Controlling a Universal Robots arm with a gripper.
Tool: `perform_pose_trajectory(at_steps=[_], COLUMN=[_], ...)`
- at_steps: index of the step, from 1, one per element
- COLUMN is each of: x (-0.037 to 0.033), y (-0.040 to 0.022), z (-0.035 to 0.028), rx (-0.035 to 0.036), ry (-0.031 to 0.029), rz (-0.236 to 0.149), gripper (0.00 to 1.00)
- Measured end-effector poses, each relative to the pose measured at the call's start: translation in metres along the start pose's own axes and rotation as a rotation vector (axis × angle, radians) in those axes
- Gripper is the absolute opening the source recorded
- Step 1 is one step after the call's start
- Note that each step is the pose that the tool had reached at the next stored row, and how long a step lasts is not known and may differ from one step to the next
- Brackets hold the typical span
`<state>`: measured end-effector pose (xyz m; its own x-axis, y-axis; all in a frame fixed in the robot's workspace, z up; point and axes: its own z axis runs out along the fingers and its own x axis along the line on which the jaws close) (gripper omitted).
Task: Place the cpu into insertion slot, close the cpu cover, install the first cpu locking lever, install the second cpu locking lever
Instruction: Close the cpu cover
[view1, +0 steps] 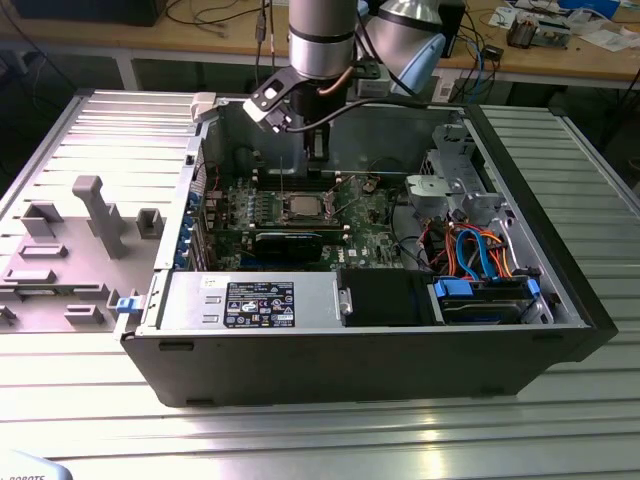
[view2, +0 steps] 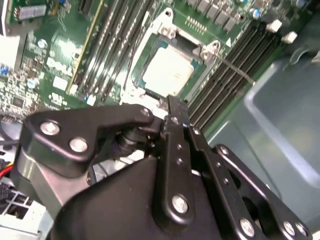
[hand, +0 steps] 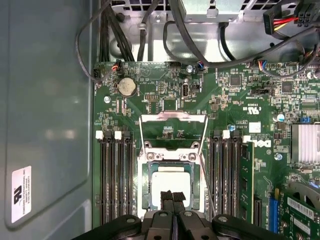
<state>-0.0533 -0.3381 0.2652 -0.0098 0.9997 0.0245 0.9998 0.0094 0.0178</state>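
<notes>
The cpu (hand: 170, 182) lay seated in the insertion slot (hand: 145, 186), with the cpu cover (hand: 173, 118) flipped open beyond it. The pincer (hand: 172, 196) hovered just over the chip, its fingers pressed together and holding nothing. Closing the cover well probably called for a gentle, even push on its free edge, without nudging the chip. The computer case (view1: 350, 360) sat on a ribbed metal surface (view1: 300, 440); cluttered benches (view1: 560, 62) stood behind.

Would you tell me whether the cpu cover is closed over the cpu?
No, the cpu cover is flipped open, leaving the cpu bare in the insertion slot.
</notes>
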Motion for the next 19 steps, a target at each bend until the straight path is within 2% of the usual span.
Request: perform_pose_trajectory(at_steps=[3,4,15,17,19], x=[-0.0001,-0.0002,-0.0001,-0.0001,-0.0001], y=[0.0091,0.0101,0.0106,0.0119,0.0171], z=[0.0001,0.0001,0.0002,0.0002,0.0003], rx=[0.0067,0.007,0.007,0.007,0.007], ry=[-0.0001,-0.0002,-0.0001,-0.0001,-0.0001], rz=[0.0,0.0,0.0,0.0,0.0], gripper=[0.11,0.11,0.11,0.11,0.11])
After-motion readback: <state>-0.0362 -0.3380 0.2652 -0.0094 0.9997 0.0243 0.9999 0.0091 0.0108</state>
